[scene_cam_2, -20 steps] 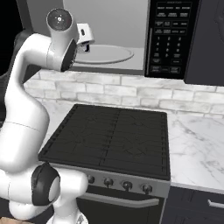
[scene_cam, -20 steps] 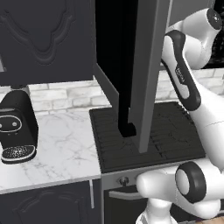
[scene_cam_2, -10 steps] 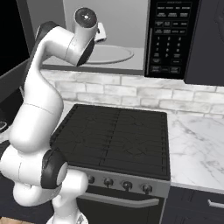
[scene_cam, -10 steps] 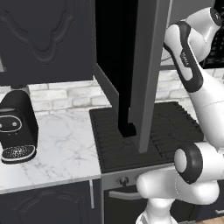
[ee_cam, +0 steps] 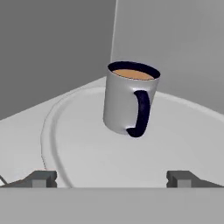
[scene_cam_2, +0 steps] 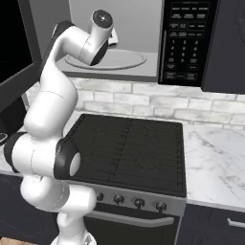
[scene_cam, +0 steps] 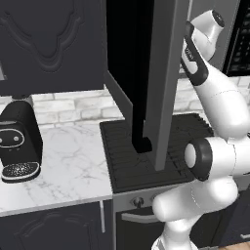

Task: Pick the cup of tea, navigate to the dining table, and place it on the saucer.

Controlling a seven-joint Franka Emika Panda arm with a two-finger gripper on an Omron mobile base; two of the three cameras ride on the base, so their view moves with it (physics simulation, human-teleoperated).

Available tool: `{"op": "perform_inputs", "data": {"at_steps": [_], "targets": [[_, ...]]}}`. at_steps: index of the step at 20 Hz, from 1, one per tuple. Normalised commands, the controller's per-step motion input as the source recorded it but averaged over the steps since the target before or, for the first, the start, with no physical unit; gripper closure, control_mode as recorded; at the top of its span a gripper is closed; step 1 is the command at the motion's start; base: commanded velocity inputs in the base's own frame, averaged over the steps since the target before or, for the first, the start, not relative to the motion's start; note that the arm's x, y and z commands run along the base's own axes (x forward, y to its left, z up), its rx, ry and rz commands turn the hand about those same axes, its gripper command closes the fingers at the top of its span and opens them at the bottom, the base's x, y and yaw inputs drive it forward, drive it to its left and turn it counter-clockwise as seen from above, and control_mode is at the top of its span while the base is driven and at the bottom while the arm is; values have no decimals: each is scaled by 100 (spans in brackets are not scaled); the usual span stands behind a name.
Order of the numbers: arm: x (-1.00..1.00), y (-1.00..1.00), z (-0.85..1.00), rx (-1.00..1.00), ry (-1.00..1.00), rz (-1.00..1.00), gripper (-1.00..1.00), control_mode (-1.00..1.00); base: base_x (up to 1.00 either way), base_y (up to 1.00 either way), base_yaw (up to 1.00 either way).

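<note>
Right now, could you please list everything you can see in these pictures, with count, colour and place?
Grey cylindrical mug of brown tea with dark handle: one, upright on the turntable, handle facing the hand camera.
Round pale glass turntable plate: one, inside the open microwave.
Microwave with black keypad panel: one, above the stove, door open.
Black stove top: one, set in the counter.
White grey-veined marble counter: either side of the stove.
Black coffee machine: one, at the counter's left.
White arm's two-finger gripper: one, open, short of the mug.
</note>
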Motion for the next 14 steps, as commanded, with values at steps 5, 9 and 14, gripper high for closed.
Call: {"op": "perform_inputs", "data": {"at_steps": [5,9,14], "targets": [[54,39,0,0,2,0,-100,-100,0,0,0],[43,27,0,0,6,0,-100,-100,0,0,0],[37,-5,-19,0,2,2,-100,-100,0,0,0]]}}
